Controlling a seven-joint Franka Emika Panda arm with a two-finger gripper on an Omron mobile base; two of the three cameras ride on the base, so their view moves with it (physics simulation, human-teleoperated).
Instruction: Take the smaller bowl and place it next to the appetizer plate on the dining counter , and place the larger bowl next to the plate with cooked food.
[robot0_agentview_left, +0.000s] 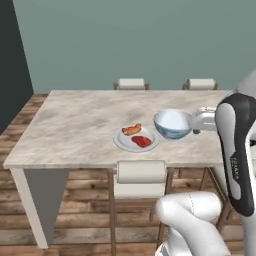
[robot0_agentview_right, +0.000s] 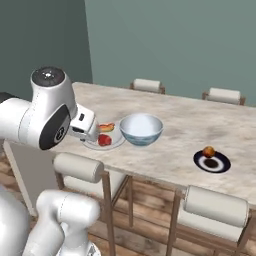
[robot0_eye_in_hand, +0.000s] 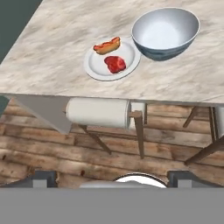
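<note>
The deep round bowl, glossy white inside and light blue outside, stands upright and empty at the upper right of the hand view on the beige marble-look dining counter, touching the right rim of the wide pale round plate. That plate holds a hot dog, long axis rising rightward, and a red piece of meat. The small dark navy plate carries an orange morsel at right in the right base view; the gripper, jaws wide and empty, has its fingertips partly cut off at the bottom edge.

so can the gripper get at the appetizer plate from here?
Probably not directly: the open gripper sits back off the dining counter edge near the larger bowl; the appetizer plate lies far along.
</note>
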